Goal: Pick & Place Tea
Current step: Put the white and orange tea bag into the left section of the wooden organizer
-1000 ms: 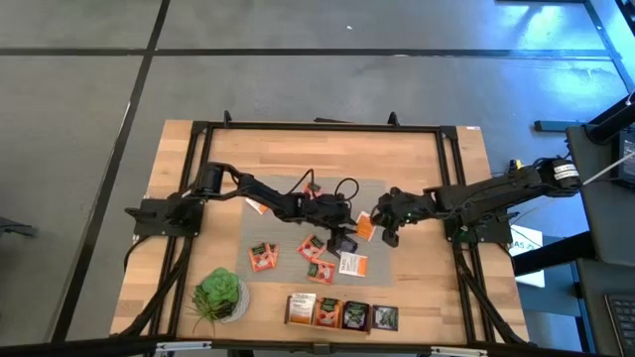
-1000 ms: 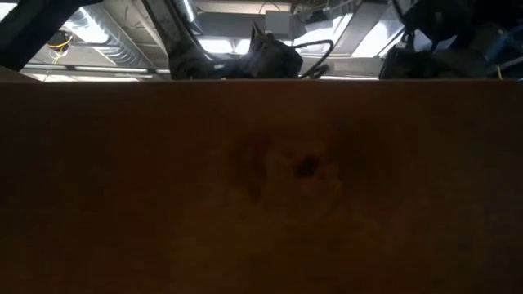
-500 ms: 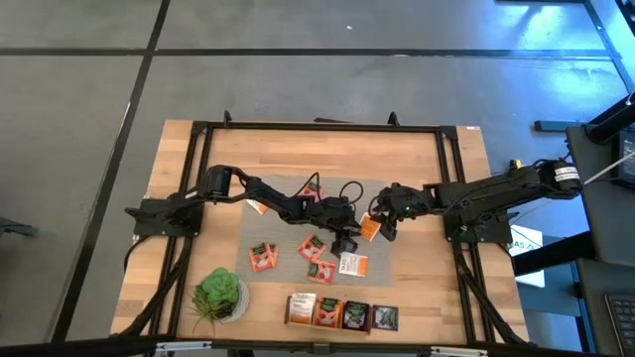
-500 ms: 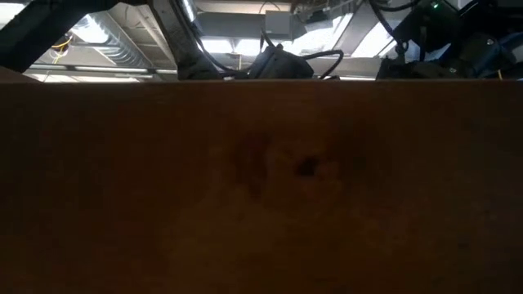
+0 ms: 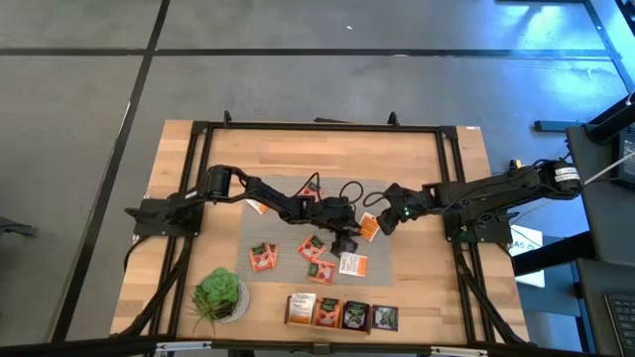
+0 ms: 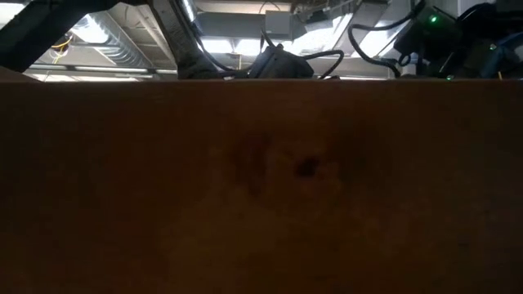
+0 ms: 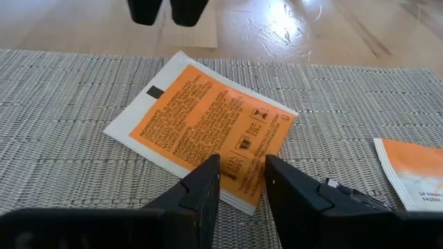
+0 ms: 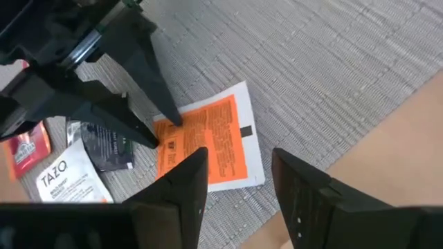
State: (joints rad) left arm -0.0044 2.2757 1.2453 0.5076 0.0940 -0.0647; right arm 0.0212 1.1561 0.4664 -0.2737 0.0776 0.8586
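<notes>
An orange-and-white tea sachet (image 7: 208,117) (image 8: 208,142) lies flat on the grey mat (image 5: 288,223), near its right edge. My left gripper (image 7: 242,166) (image 5: 349,241) slants down over the sachet's near edge, open with a narrow gap. My right gripper (image 8: 235,166) (image 5: 381,224) hangs open above the sachet's other side, with nothing between its fingers. More sachets lie on the mat: orange ones (image 5: 263,256) (image 5: 311,246), a white-and-orange one (image 5: 352,264), and a black one (image 8: 104,149). A dark board fills the low view. My left gripper has both fingertips (image 8: 166,123) at the sachet's edge (image 7: 242,197) nearest that arm. Whether they touch it I cannot tell. The fingers slant down from the table's left. The sachet lies flat on the mat.
A row of tea boxes (image 5: 342,313) stands along the table's near edge, with a green potted plant (image 5: 218,295) to their left. A black frame (image 5: 317,126) runs round the table. Bare wood lies beyond the mat on the far side.
My right gripper has rolled about its own axis above the orange sachet and has drawn slightly toward the table's far edge. The sachet stays near the mat's right edge.
</notes>
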